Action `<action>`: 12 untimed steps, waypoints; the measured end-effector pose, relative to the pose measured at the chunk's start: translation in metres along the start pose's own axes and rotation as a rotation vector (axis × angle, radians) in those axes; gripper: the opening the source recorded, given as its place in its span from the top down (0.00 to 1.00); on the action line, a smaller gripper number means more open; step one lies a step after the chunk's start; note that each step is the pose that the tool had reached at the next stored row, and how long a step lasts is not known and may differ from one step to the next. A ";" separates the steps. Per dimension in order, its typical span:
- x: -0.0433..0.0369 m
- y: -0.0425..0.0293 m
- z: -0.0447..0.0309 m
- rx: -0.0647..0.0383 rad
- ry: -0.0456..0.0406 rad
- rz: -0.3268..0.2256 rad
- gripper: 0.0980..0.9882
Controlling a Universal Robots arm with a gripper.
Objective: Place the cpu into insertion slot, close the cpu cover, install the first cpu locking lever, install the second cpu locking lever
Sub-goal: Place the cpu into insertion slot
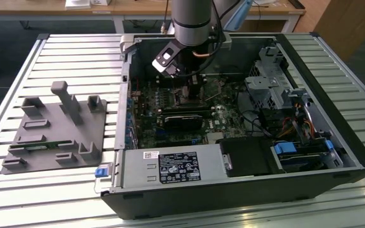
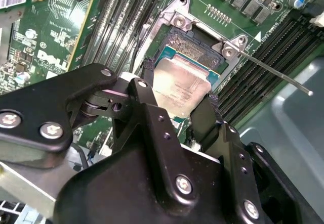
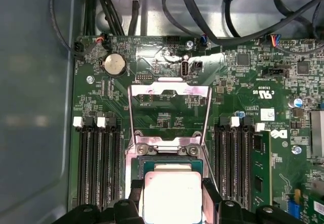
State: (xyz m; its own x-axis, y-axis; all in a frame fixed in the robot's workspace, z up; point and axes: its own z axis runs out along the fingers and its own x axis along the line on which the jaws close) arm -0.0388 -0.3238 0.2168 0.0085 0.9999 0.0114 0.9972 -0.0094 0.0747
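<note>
Your gripper (image 2: 180, 85) pinched the cpu (image 3: 172, 196) by 2 opposite edges, holding it flat over the slot (image 2: 195, 44), likely so it could seat squarely; the cover (image 3: 169, 88) stood tipped back and 1 lever (image 2: 273, 72) angled aside, leaving the slot clear to receive it.

- A slatted metal table (image 1: 55, 52) carries it all, with a wooden desk (image 1: 138, 8) behind.
- On the exterior view's left lies a grey fixture plate (image 1: 49, 137), posts upright, just beside the open black computer case (image 1: 334, 95).
- A labelled power supply (image 1: 169, 167) sits along the case's near wall.
- In the first wrist view there's a round coin battery (image 3: 115, 64) on the green board, black memory slots (image 3: 98, 163) with white clips, and black cables (image 3: 202, 16) looping past the board's edge.
</note>
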 end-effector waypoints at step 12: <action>0.0003 -0.0030 0.0100 0.001 -0.0002 0.000 0.50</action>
State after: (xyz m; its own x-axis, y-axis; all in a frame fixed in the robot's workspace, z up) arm -0.0410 -0.3234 0.2066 0.0086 0.9999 0.0112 0.9972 -0.0094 0.0742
